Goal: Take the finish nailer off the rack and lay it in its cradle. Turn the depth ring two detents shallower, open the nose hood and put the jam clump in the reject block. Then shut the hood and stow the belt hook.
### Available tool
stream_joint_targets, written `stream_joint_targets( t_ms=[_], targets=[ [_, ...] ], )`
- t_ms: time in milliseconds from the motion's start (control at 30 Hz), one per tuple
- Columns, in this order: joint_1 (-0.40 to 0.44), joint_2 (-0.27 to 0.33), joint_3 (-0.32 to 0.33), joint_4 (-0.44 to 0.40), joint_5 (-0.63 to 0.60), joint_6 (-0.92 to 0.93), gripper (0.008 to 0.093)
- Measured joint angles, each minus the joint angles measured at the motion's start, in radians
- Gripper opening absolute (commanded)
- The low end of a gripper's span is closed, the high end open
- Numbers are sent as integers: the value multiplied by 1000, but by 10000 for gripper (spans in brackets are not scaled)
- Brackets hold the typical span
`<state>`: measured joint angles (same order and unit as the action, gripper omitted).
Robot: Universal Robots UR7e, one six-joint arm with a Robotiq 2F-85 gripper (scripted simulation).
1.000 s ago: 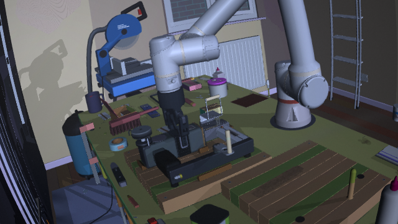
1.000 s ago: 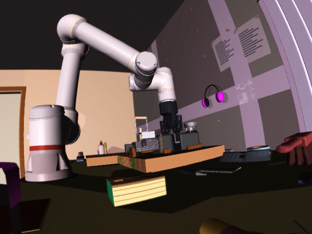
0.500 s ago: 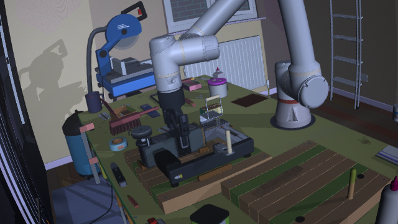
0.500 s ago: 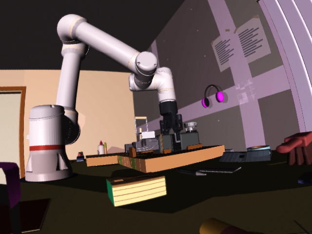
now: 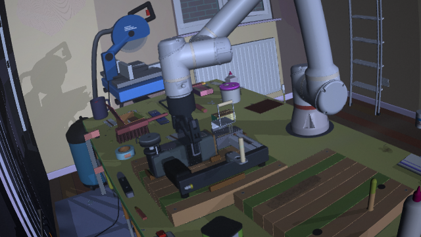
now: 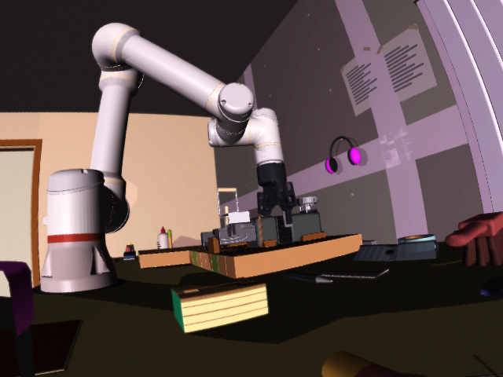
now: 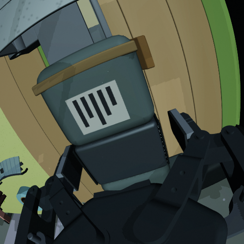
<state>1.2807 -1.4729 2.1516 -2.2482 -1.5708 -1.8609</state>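
On the slatted wooden platform in the middle of the bench, the dark grey finish nailer [image 5: 184, 154] lies in its cradle, its barcode-labelled body [image 7: 100, 107] held by a brown cradle strap [image 7: 91, 61]. My gripper [image 7: 123, 141] stands straight above the nailer's black handle section, open and holding nothing. The knurled round knob [image 5: 150, 139] sits at the nailer's left end. A wire-frame rack [image 5: 224, 118] stands just behind, and a black base with an upright wooden peg [image 5: 242, 150] lies to the right. The nose hood and jam clump are hidden from me.
The bench's left edge runs past a roll of blue tape [image 5: 124, 152] and a red brush [image 5: 133, 128]. A blue chop saw [image 5: 131, 62] stands at the back left, and the arm's base [image 5: 309, 108] rises to the right. A block of stacked boards [image 6: 221, 305] lies apart in front.
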Motion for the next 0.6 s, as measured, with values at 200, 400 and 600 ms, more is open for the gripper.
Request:
stream_joint_targets(
  t_ms=[200, 400, 600],
  targets=[
    [0, -1, -1, 3, 0, 0, 934],
    [0, -10, -8, 18, 0, 0, 934],
    [0, -26, -20, 46, 0, 0, 934]
  ],
)
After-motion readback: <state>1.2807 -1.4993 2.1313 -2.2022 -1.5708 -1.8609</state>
